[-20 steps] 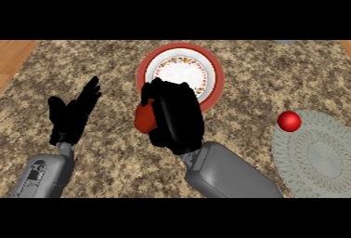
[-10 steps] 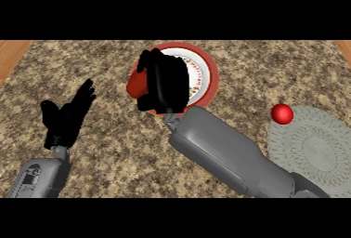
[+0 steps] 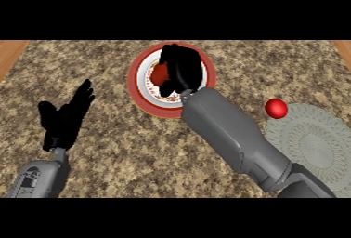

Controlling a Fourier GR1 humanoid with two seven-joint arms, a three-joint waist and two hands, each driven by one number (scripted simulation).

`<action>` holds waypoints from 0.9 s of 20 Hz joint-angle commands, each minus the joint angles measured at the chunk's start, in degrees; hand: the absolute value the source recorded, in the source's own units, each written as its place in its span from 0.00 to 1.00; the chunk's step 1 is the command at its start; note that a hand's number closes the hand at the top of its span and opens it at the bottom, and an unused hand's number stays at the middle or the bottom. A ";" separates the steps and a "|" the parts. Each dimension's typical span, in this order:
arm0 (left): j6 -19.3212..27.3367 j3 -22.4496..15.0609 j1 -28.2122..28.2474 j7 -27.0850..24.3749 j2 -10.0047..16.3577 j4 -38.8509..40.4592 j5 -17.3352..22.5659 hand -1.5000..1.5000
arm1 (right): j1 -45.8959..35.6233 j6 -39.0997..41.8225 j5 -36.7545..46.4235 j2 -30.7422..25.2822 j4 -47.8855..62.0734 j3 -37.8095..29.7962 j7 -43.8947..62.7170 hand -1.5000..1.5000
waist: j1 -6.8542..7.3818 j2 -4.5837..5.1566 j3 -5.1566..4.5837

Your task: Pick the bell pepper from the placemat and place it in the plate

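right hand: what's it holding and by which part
The right hand holds the red bell pepper above the plate, fingers curled round its side; most of it is hidden.

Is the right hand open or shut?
Shut on the bell pepper: the right hand curls round it, over the plate.

A speckled brown granite tabletop fills the frame, with strips of light orange-brown wood showing at its far left and far right corners. A small glossy red ball-shaped object sits toward the right side, its top catching a highlight.
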 commanded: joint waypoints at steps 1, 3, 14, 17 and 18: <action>-2.17 0.77 3.29 -1.93 1.46 -1.42 0.80 0.50 | 0.54 1.80 -8.76 0.11 3.06 -5.74 -5.10 1.00 | 0.43 0.06 0.03; -1.50 0.35 1.72 0.52 0.70 -2.47 0.88 0.50 | -1.01 4.96 -12.16 0.11 7.19 -7.99 -8.73 0.00 | 0.89 0.27 0.05; -0.64 -0.21 1.25 0.74 -0.43 -1.48 -0.81 0.50 | 0.68 -1.71 -18.61 0.11 4.49 -12.18 -36.76 0.00 | 0.18 0.02 0.12; -2.28 2.93 -0.74 -0.22 1.72 1.73 0.90 0.50 | -0.31 1.23 -25.26 0.11 -0.45 -13.84 -40.09 0.00 | -0.15 -0.01 0.06; -1.34 1.16 1.33 -1.36 0.25 0.28 -0.52 0.50 | 2.61 0.05 -27.96 0.11 -5.03 -11.20 -37.90 0.00 | -0.45 -0.51 0.05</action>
